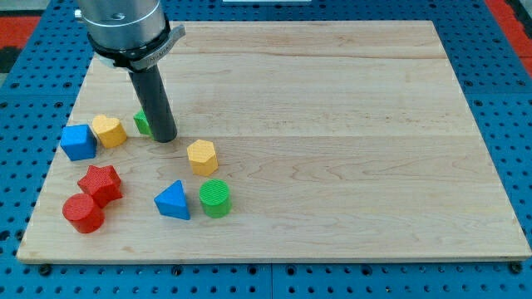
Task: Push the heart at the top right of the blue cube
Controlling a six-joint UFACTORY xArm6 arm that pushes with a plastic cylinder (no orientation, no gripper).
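A yellow heart lies on the wooden board at the view's left, touching the upper right of a blue cube. My tip rests on the board a short way to the right of the heart, apart from it. A green block sits just behind the rod, mostly hidden by it, between the heart and my tip.
A yellow hexagon lies right of and below my tip. A red star and a red cylinder sit below the cube. A blue triangle and a green cylinder lie near the board's bottom edge.
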